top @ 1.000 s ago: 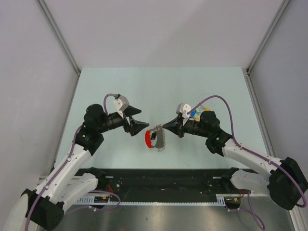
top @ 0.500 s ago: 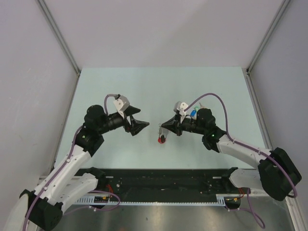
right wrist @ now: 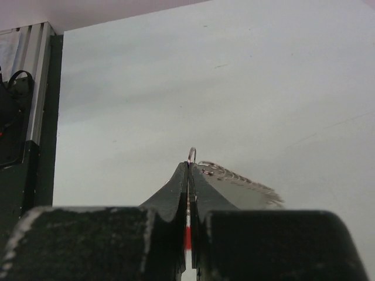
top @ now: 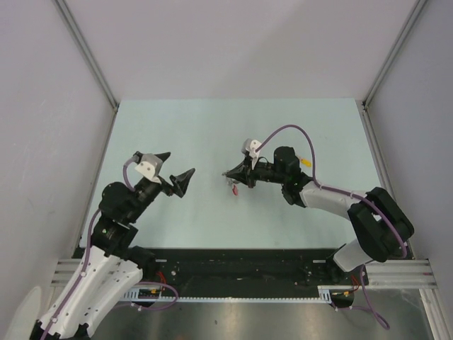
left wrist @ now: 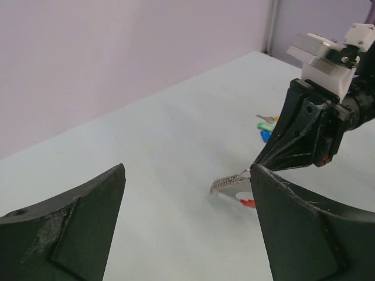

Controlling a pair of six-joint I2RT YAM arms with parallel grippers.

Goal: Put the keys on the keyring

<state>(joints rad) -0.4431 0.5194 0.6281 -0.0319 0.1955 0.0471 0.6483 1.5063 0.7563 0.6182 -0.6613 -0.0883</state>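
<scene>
— Both arms have shifted since a second ago, right?

— Yes. The right arm has swung across toward the left and farther from its base, carrying the keyring (top: 233,187) along. The left arm has drawn back to its own side.

— What is the right end effector (top: 228,173) doing?

— Its jaws are pressed together on the keyring. From the right wrist, a thin red strip (right wrist: 187,234) shows in the slit between the two fingers (right wrist: 170,193), and a small metal loop (right wrist: 191,153) pokes out just past the tips.

— And the chain?

— The chain (left wrist: 225,183) trails off to one side of the tips. From the left wrist it droops from them, with a bit of red plastic just below it, low over the surface (top: 212,127). Whether it touches the surface, I cannot tell.

— The left end effector (top: 181,162)?

— Spread wide, with nothing between its fingers. It points to one side of the right end effector, and the two are well apart.

— Where are the keys?

— The keys (left wrist: 265,136) lie on the surface beyond the right end effector, as the left wrist sees it: a blue head, a green one and a yellow one close together. From above only a yellow head shows, just beside the right arm.
</scene>
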